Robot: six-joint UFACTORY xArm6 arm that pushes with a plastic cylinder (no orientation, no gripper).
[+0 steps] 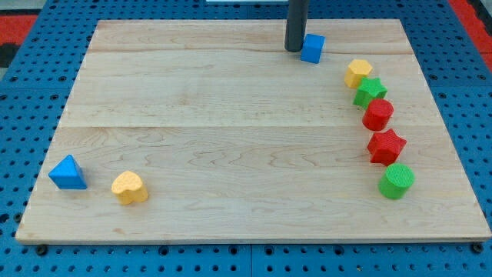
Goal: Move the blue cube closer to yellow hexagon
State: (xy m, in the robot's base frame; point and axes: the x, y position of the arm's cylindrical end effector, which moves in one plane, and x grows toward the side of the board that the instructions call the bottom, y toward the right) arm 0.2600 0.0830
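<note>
Pushing is underway: my tip (294, 49) touches the blue cube (312, 48) on its left. The yellow hexagon (357, 73) sits near, lower right, with a gap left to close. No claw exists here.

Straight dark grey rod, smooth, cylindrical, matte; my tip (294, 50) blunt, flat-ended, same dark colour.

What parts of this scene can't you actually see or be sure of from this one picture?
- Camera view: my tip sits at the blue cube's left side; contact cannot be confirmed.
- The rod's upper part and the arm are cut off by the view's top.
- The yellow hexagon and green star seem to touch; any gap is too small to tell.
</note>
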